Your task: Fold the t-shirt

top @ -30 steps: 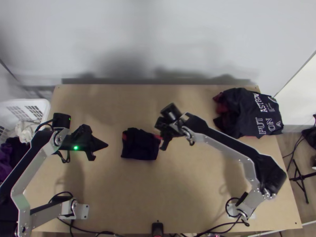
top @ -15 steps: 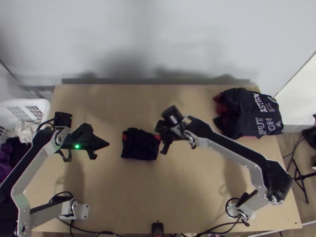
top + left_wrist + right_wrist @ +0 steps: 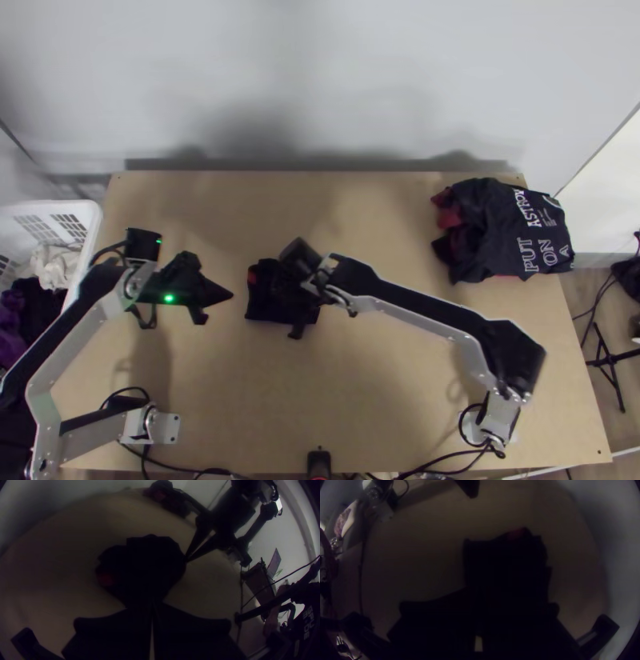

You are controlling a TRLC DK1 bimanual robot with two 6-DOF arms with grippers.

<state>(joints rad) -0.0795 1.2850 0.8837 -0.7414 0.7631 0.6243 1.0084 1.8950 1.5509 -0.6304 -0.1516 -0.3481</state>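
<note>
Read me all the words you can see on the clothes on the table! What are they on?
"PUT": on the black cloth at the table's far right corner
"ASTRO", plus a last letter I can't be sure of: same cloth
"ON": same cloth
"A": same cloth
The tiny writing there is too small to read.
The folded dark shirt: no words I can make out.
</note>
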